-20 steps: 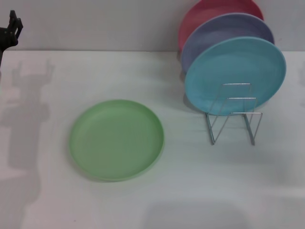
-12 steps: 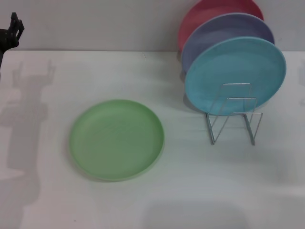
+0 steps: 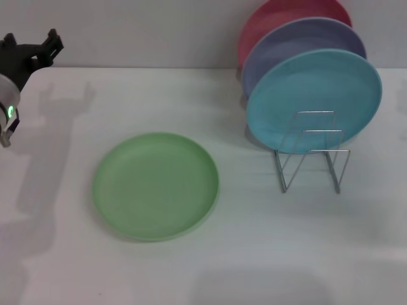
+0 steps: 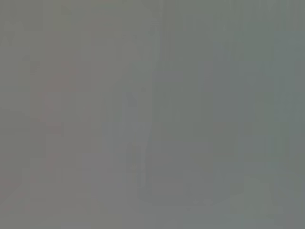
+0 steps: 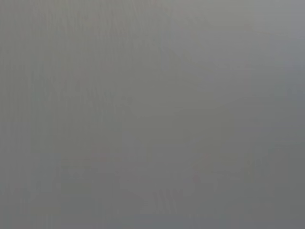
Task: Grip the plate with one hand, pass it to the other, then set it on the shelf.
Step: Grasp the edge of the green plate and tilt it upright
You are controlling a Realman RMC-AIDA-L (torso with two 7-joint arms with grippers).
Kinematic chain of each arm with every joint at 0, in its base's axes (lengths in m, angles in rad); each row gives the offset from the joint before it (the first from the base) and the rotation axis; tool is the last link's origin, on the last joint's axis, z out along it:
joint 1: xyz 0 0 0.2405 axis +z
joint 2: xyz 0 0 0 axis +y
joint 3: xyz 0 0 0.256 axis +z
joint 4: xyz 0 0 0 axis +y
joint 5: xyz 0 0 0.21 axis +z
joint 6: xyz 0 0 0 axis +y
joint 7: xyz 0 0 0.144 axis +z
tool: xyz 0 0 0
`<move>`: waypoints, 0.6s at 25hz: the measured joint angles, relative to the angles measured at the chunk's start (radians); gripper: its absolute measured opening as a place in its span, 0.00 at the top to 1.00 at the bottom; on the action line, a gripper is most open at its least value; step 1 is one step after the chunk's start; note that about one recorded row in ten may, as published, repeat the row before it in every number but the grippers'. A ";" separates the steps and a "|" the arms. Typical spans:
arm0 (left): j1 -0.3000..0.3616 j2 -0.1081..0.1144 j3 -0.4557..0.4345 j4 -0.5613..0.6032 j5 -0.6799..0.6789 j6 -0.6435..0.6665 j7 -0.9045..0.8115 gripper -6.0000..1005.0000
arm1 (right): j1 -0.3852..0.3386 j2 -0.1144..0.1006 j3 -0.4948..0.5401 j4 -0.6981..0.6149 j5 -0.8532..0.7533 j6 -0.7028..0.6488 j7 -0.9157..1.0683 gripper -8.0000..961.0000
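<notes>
We see a white desk [image 3: 254,254] that fills most of the head view, and behind it a plain grey wall [image 3: 140,32]. At the far right of the desk three plates stand on edge, one behind the other. The nearest to us is a light-blue plate [image 3: 315,95]. Just behind it, partly covered, is a lavender plate [image 3: 299,38]. At the back, close to the wall, is a pink plate [image 3: 280,13], of which we see only the upper part. Soft grey shadows lie on the left part of the desk.
</notes>
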State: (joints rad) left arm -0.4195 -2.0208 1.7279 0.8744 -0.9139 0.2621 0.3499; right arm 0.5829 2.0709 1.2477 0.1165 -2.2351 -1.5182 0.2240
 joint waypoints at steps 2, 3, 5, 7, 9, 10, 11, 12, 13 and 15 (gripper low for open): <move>0.013 0.002 -0.058 0.085 0.000 -0.146 0.014 0.17 | 0.000 0.000 0.000 0.000 0.000 0.001 0.000 0.34; 0.015 0.003 -0.121 0.138 0.000 -0.284 0.029 0.17 | 0.000 0.000 0.001 0.000 0.000 0.001 0.000 0.34; 0.014 0.001 -0.164 0.164 0.000 -0.365 0.041 0.17 | 0.000 0.000 0.001 0.001 0.000 0.001 0.000 0.34; 0.004 -0.007 -0.251 0.205 0.000 -0.529 0.071 0.17 | 0.000 -0.001 0.000 0.004 0.000 0.001 0.000 0.34; -0.010 -0.019 -0.347 0.233 0.000 -0.693 0.100 0.17 | 0.002 -0.002 0.004 0.004 0.000 0.001 0.000 0.34; -0.018 -0.024 -0.407 0.248 0.000 -0.784 0.114 0.17 | 0.003 -0.002 0.005 0.005 0.000 0.001 0.000 0.34; -0.031 -0.028 -0.491 0.270 0.001 -0.940 0.129 0.17 | 0.005 -0.003 0.005 0.005 0.000 0.001 0.000 0.34; -0.031 -0.028 -0.491 0.270 0.001 -0.940 0.129 0.17 | 0.005 -0.003 0.005 0.005 0.000 0.001 0.000 0.34; -0.036 -0.028 -0.526 0.281 0.004 -1.024 0.133 0.17 | 0.008 -0.005 0.006 0.003 0.000 0.001 0.000 0.34; -0.042 -0.023 -0.568 0.297 0.012 -1.139 0.133 0.17 | 0.010 -0.009 0.006 0.001 0.003 0.001 0.000 0.34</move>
State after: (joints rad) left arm -0.4614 -2.0443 1.1601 1.1709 -0.9021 -0.8766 0.4830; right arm 0.5930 2.0623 1.2540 0.1178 -2.2322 -1.5169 0.2240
